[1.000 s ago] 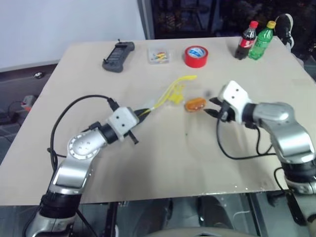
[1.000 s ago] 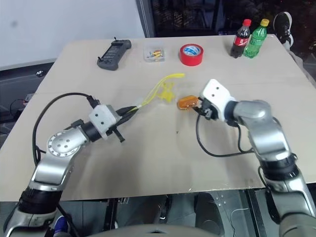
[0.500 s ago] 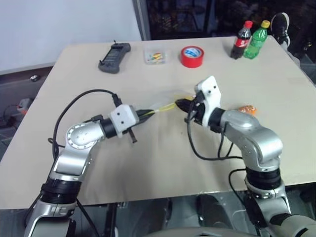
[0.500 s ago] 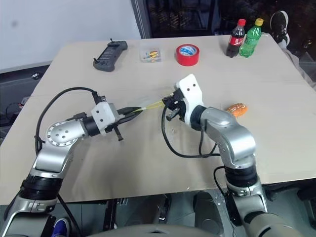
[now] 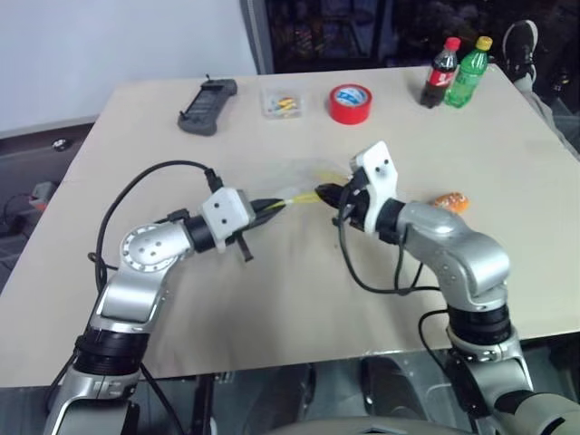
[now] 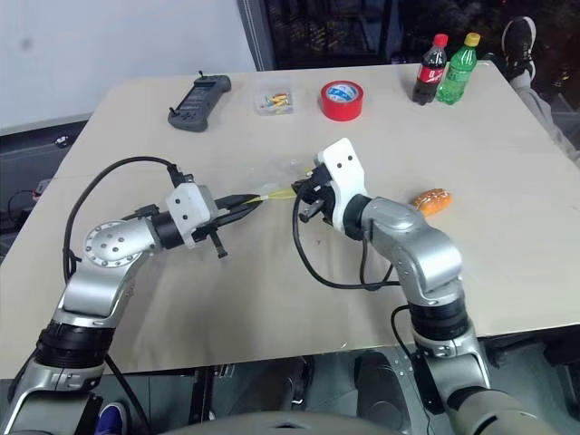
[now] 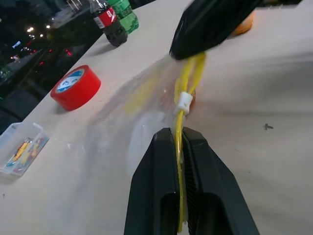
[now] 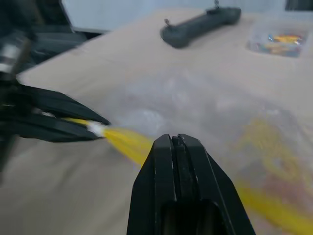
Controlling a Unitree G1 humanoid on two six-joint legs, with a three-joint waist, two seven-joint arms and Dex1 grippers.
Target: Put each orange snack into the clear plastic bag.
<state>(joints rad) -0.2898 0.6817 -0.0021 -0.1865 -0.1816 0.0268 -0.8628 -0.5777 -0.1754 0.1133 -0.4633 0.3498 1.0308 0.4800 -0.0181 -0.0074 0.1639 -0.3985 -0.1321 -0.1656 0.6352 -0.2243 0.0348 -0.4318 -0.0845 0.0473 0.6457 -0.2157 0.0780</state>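
Right now only the left gripper pinches the clear plastic bag [image 6: 272,186], above the table [image 6: 272,308]; the right gripper is shut on nothing, its fingers at the bag's mouth. The left gripper [image 6: 243,207] has its fingers pressed together on one end of the bag's yellow seal strip [image 7: 180,128]. The right gripper [image 6: 305,193] is not on the other end; the strip runs as a line from the left claw past behind the right one, roughly across the robot's front. The see-through body of the bag spreads from that line toward the far side of the table. In the left wrist view a reddish patch shows through the plastic near the strip; I cannot tell whether that is a snack inside.

Further out, to the right of the right arm, one orange snack [image 6: 432,200] lies on the table with its long axis about crosswise. It is well apart from the bag's mouth and closest to the right arm, so that arm would likely be the one to fetch it.

Along the far edge stand a black controller [image 6: 193,91], a small clear box [image 6: 275,100], a red tape roll [image 6: 341,100] and two bottles [image 6: 442,70].
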